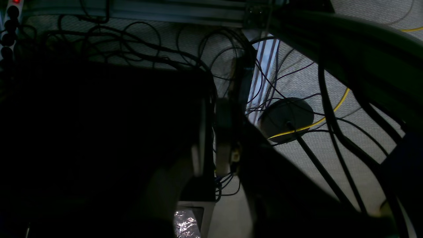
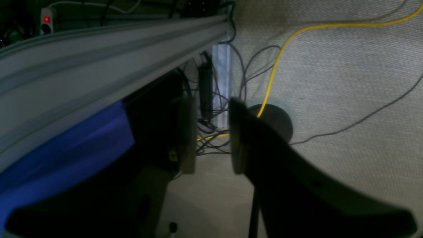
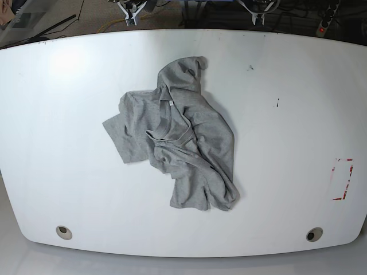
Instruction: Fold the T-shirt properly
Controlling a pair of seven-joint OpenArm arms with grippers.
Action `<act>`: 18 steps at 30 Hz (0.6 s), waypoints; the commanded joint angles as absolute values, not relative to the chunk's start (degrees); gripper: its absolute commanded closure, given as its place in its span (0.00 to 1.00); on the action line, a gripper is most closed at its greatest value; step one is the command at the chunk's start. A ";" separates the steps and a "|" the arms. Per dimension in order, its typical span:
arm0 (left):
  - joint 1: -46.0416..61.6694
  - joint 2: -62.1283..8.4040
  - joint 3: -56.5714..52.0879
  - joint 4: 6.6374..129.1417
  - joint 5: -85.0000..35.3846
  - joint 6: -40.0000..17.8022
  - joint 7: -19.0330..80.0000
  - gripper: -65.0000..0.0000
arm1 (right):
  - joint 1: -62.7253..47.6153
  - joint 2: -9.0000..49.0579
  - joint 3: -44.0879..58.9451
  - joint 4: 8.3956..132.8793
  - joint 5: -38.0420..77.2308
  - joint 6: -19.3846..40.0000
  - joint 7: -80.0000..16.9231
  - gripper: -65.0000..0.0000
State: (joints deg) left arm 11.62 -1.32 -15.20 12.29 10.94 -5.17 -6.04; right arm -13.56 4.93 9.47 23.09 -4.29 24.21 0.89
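The T-shirt (image 3: 175, 137) lay crumpled near the middle of the white table (image 3: 287, 69), bunched into an uneven heap with its ribbed neckline and small white label turned up. One sleeve spread flat toward the base view's left, a lobe of cloth pushed toward the far edge, and the hem trailed toward the near edge. Bare table ran all round the heap, widest on the base view's right, where a small red-marked rectangle (image 3: 342, 179) sat close to that edge. Two round holes (image 3: 64, 232) pierced the near rim, one toward each corner, both well apart from the cloth.

Neither arm reached over the table. At the far edge the two grippers showed, well away from the shirt.

The right end effector (image 2: 211, 135) hung beyond the table's far edge, its two fingers (image 2: 187, 132) parted with a plain gap and nothing between them. Past its tips lay carpeted floor (image 2: 347, 82), a yellow cable (image 2: 277, 59) and a dark round disc (image 2: 274, 122); a pale rail (image 2: 99, 66) and something blue (image 2: 66, 148) ran close along one side of it.

The left end effector (image 1: 229, 138) was dim in its own camera; its fingers looked clenched together, gripping nothing. Ahead of it hung a tangle of dark cables (image 1: 148, 49) over the same floor, and a dark bulk filled one side.
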 commanded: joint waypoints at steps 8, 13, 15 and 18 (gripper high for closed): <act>12.53 -1.36 -15.16 12.18 11.30 -5.41 -6.29 0.91 | -13.32 4.79 9.45 23.60 -4.18 24.40 1.98 0.74; 12.53 -1.36 -15.16 12.26 11.30 -5.41 -6.29 0.91 | -13.32 4.79 9.45 23.43 -4.18 24.40 3.30 0.74; 12.70 -1.36 -15.16 12.62 11.30 -5.41 -6.29 0.92 | -13.32 4.79 9.45 23.60 -4.18 24.40 3.30 0.74; 12.79 -1.45 -15.16 12.79 11.21 -5.41 -6.37 0.92 | -13.76 4.79 9.45 23.69 -3.91 24.40 3.30 0.75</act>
